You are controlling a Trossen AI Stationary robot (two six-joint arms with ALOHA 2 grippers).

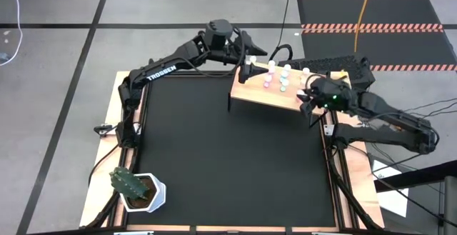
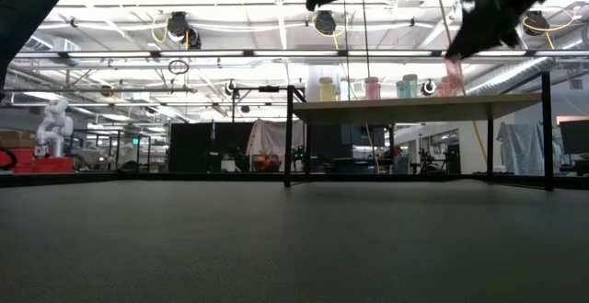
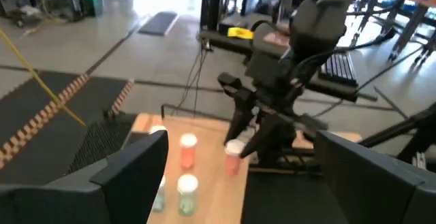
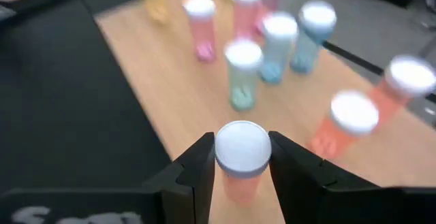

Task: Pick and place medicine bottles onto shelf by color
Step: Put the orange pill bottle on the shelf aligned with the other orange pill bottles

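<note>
The wooden shelf (image 1: 250, 93) stands at the table's far edge, right of middle, on thin black legs (image 2: 288, 137). Several white-capped bottles stand on it: yellow (image 1: 271, 66), pink (image 4: 201, 26), teal (image 4: 242, 71) and red (image 4: 347, 125). My right gripper (image 4: 242, 173) is over the shelf's right end and is shut on a red bottle (image 3: 234, 159). My left gripper (image 1: 250, 65) is open and empty above the shelf's far left corner; in its wrist view its wide-apart fingers (image 3: 136, 173) frame the shelf (image 3: 218, 197). My right gripper pinches the red bottle at its white cap (image 4: 242, 149) between its two fingers (image 4: 201, 166). The fingers slant down from the table's right side. The bottle hangs upright below them (image 2: 454, 71) over the shelf top. I cannot tell whether its base touches the board.
A green cactus in a white pot (image 1: 136, 187) stands at the table's near left corner. The black tabletop (image 1: 228, 156) stretches in front of the shelf. The standing bottles spread over the shelf's left and middle, the red ones close to the held bottle.
</note>
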